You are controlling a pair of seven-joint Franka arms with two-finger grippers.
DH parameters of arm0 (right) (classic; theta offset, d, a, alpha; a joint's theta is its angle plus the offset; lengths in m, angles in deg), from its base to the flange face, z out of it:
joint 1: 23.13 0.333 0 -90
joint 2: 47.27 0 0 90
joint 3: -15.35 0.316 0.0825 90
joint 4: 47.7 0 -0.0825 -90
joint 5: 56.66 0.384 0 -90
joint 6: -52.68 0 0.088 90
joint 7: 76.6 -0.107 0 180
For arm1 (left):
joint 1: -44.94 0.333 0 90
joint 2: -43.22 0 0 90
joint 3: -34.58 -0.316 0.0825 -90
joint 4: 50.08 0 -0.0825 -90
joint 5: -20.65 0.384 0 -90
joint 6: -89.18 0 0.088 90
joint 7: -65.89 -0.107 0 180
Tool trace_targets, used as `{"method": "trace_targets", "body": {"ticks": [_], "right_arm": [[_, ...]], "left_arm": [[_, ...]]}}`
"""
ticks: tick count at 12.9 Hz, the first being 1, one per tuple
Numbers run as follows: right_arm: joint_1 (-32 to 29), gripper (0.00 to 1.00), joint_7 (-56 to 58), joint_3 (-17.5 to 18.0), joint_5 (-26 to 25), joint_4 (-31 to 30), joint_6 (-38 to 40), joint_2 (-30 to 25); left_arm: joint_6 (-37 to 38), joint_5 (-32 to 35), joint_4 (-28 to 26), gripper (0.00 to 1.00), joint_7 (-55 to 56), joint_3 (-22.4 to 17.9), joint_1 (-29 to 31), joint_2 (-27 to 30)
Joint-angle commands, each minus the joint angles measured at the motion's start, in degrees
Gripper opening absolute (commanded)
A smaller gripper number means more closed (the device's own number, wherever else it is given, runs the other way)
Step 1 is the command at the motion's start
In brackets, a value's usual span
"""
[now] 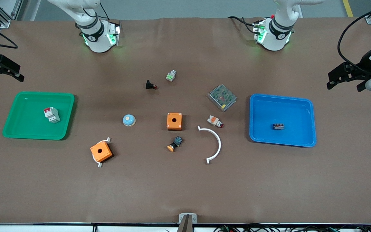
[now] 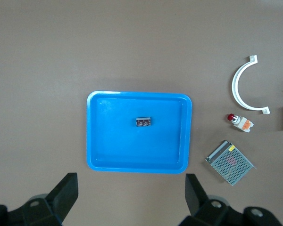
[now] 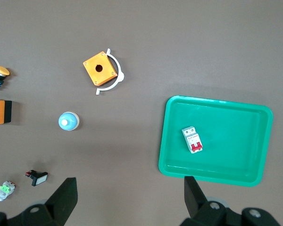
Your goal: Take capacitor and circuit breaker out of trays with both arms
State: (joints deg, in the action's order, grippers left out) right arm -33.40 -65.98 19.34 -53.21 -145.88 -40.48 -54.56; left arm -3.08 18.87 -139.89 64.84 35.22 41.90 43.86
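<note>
The capacitor (image 1: 278, 126), a tiny black block, lies in the blue tray (image 1: 282, 143) at the left arm's end of the table; it also shows in the left wrist view (image 2: 143, 122). The breaker (image 1: 52, 115), light grey with a red top, lies in the green tray (image 1: 27, 135) at the right arm's end; it also shows in the right wrist view (image 3: 192, 139). My left gripper (image 1: 345, 84) is open and empty, high over the bare table beside the blue tray (image 2: 137, 167). My right gripper (image 1: 5, 79) is open and empty, high over the table beside the green tray (image 3: 212, 176).
Between the trays lie two orange boxes (image 1: 174, 121) (image 1: 101, 151), a white arc (image 1: 216, 143), a metal mesh unit (image 1: 222, 97), a blue dome (image 1: 129, 120), a white-and-orange part (image 1: 215, 121), a black part with an orange cap (image 1: 175, 143) and two small parts (image 1: 151, 85) (image 1: 171, 76).
</note>
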Motion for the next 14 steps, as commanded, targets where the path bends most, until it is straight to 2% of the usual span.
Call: {"method": "trace_targets", "body": {"ticks": [1, 6, 8, 10, 12, 14], "right_arm": [[0.34, 1.0, -0.87, -0.22, 0.51, 0.01, -0.09, -0.09], [0.34, 1.0, -0.34, -0.22, -0.02, -0.25, -0.09, 0.18], [1.04, 1.0, -0.16, -0.22, -5.01, -1.31, -0.27, 3.94], [0.87, 1.0, -0.08, -0.3, -7.05, -2.18, -0.62, 8.42], [0.52, 1.0, 0.45, -0.48, -7.93, -5.68, -3.85, 10.81], [0.43, 1.0, 2.99, -0.57, -9.68, -12.7, -11.65, 11.51]], "left_arm": [[1.03, 0.01, 0.6, 1.0, -1.15, -0.03, -0.03, -0.11], [1.12, -0.07, 0.42, 1.0, -0.97, -0.03, 0.05, -0.11], [1.12, 0.01, -0.45, 1.0, -2.02, 0.06, 0.05, -0.28], [1.12, 0.01, -2.56, 1.0, -1.85, 0.15, -0.3, -1.68], [1.03, 0.01, -2.39, 1.0, -1.76, 0.59, -0.3, -5.54], [0.77, 0.01, -2.22, 1.0, -1.32, 0.5, -0.04, -9.49]]}}
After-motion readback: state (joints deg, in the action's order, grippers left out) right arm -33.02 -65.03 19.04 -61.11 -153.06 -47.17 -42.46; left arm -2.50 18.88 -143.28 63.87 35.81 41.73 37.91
